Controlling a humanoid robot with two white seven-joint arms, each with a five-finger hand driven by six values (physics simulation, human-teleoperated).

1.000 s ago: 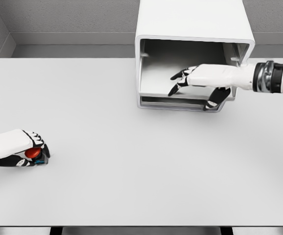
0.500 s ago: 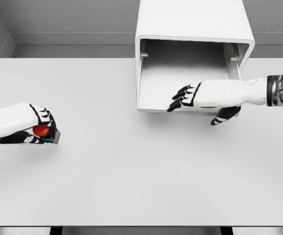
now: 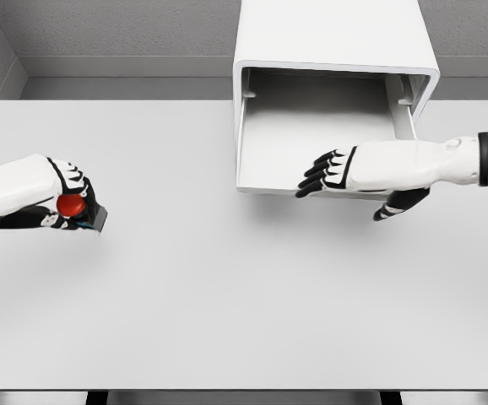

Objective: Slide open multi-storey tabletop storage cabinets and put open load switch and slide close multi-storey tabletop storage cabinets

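- The left hand (image 3: 46,198) comes in from the left edge at mid-height, its white forearm running off the frame.
- Its fingers are curled around the load switch (image 3: 78,211), a small dark block with a round red knob on top and a bluish tinge along its lower edge.
- The switch's red knob shows between the black-tipped fingers; its dark body sticks out to the right of the hand.
- A soft shadow falls on the white counter (image 3: 227,312) below the hand and switch; whether they touch the surface or hang just above it I cannot tell.
- The hand and switch are well apart from the cabinet, with bare counter between them.
- The white storage cabinet (image 3: 333,38) stands at the far edge of the counter, right of the middle, its front facing the camera.
- Its drawer (image 3: 311,139) is pulled out toward the camera, showing a pale grey floor and low side walls.
- The right hand (image 3: 333,171) reaches in from the right edge, the forearm lying across the drawer's front right part.
- Its four fingers (image 3: 316,173) are loosely bent and point left over the drawer's front lip; the thumb (image 3: 396,205) hangs below the lip, over the counter.
- This hand grasps no loose object; whether the fingers press on the lip I cannot tell.
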